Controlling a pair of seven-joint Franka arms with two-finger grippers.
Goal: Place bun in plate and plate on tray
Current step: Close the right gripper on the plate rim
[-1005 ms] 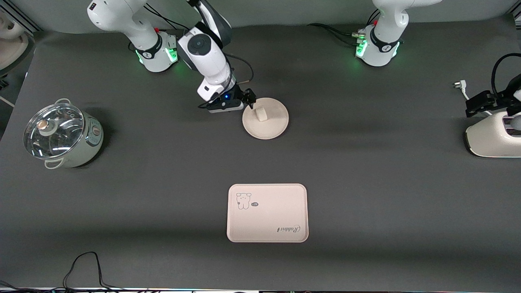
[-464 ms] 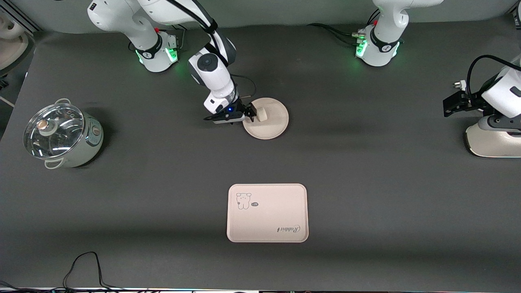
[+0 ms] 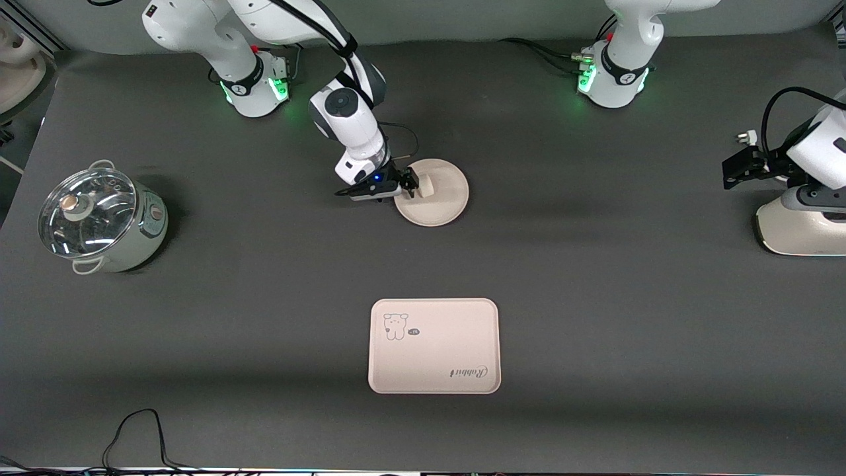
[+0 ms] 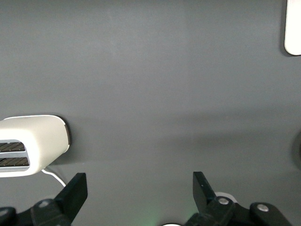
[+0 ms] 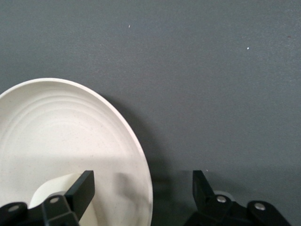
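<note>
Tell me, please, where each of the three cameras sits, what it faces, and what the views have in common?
Front view: high across the table, facing both arm bases; shows both arms, the plate, bun, tray, pot and toaster.
Left wrist view: on the waiting left arm, looking down past the open left gripper at the mat, the toaster and a tray corner.
Right wrist view: looking past the open right gripper, whose fingers straddle the plate rim, the bun beside one finger.
Shared: front and right wrist views both show plate and bun.

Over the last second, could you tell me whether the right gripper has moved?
Yes. The right gripper has come down to the rim of the plate, straddling it beside the bun; the plate stayed put.
</note>
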